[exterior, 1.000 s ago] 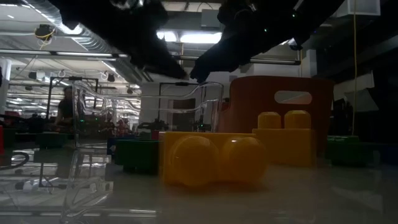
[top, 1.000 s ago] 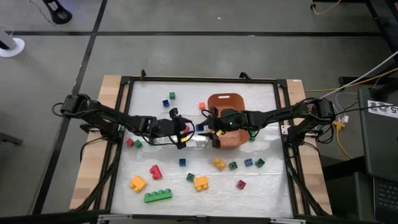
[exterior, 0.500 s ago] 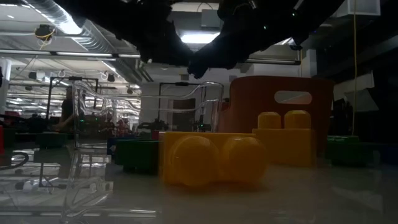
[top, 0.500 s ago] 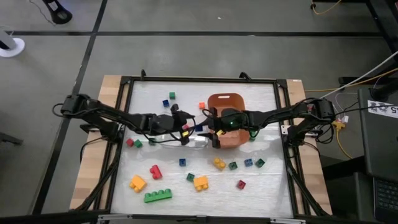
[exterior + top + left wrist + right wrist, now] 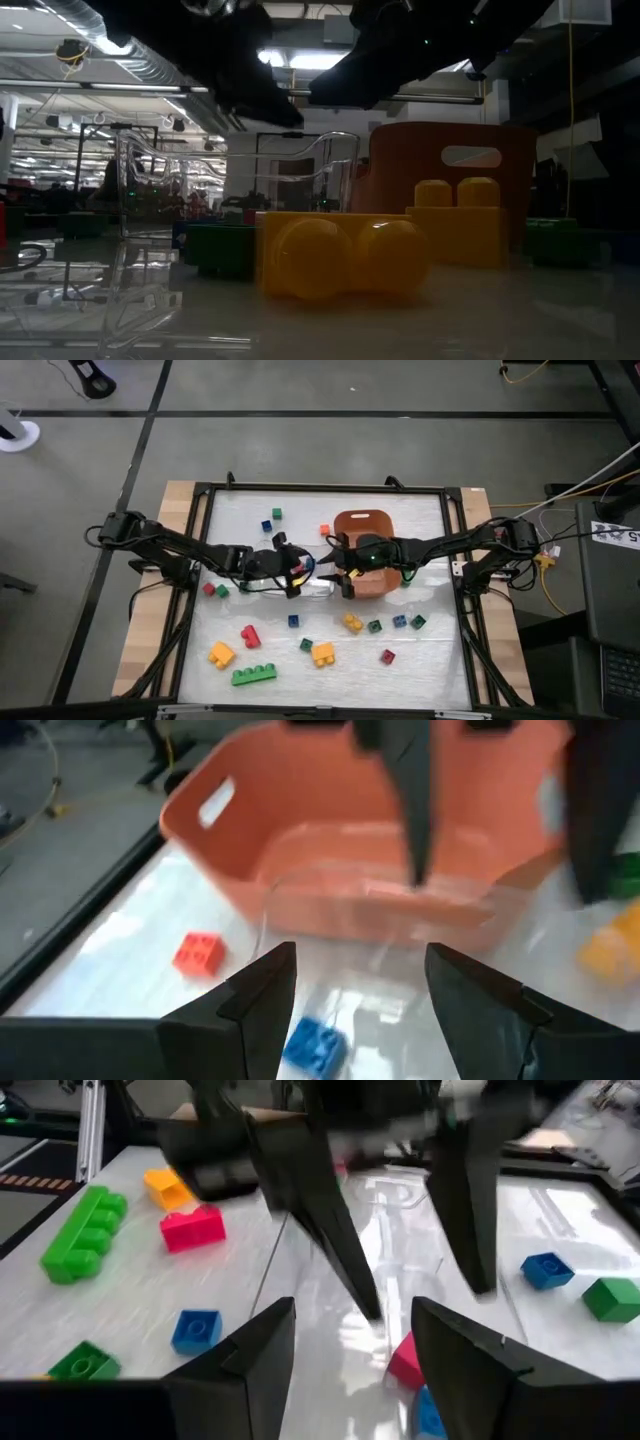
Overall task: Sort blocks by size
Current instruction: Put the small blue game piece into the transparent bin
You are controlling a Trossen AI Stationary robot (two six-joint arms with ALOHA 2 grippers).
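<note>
Small studded blocks lie scattered on the white table: a long green one [image 5: 254, 674], yellow ones [image 5: 221, 655] [image 5: 322, 653], a red one [image 5: 250, 635], and small blue and green cubes. Inside the clear tray [image 5: 318, 586] a blue block [image 5: 315, 1045] and a red block [image 5: 405, 1360] rest on the floor. My left gripper [image 5: 296, 568] [image 5: 355, 995] hovers open over the tray's right part. My right gripper [image 5: 340, 566] [image 5: 350, 1350] faces it, open, between the tray and the orange bin [image 5: 365, 550]. Neither has anything between its fingers.
An orange cube [image 5: 325, 529] [image 5: 198, 952] lies left of the bin; blue [image 5: 266, 526] and green [image 5: 276, 514] cubes sit toward the far edge. A dark frame [image 5: 200, 490] rims the table. Near the front, a big yellow brick [image 5: 345, 255] fills the low view.
</note>
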